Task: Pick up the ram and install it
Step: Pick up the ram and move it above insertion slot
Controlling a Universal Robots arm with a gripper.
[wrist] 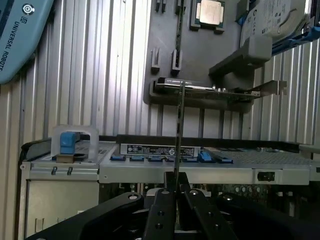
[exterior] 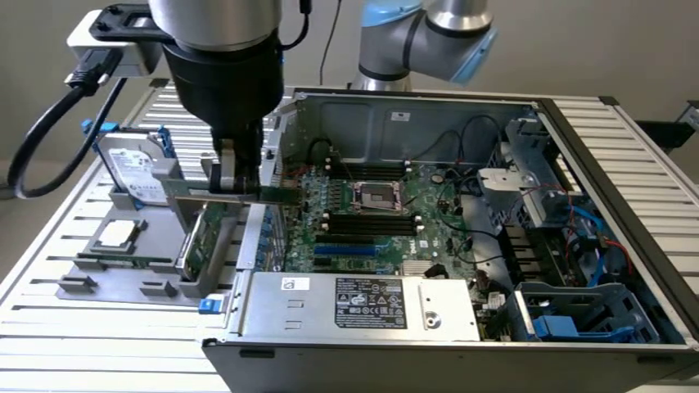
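My gripper (exterior: 235, 188) hangs above the gap between the grey parts holder (exterior: 110, 274) and the open computer case (exterior: 437, 327), on the exterior view's left. It is shut on the ram (exterior: 278, 195), a thin green stick held level and lifted clear of the holder. From the wrist view the ram (wrist: 178, 130) is edge-on, a thin line running out from between the black fingers (wrist: 161, 210) of the gripper (wrist: 177, 189). The motherboard's black slots (exterior: 372, 223) lie inside the case, to the exterior view's right of the gripper.
A taller green expansion card (exterior: 202, 237) stands in the holder just below the gripper. A silver processor (exterior: 118, 233) and a hard drive (exterior: 131, 164) also sit on the holder. The case wall (exterior: 268, 237), power supply (exterior: 361, 299), cables and drive cage (exterior: 568, 315) crowd the case.
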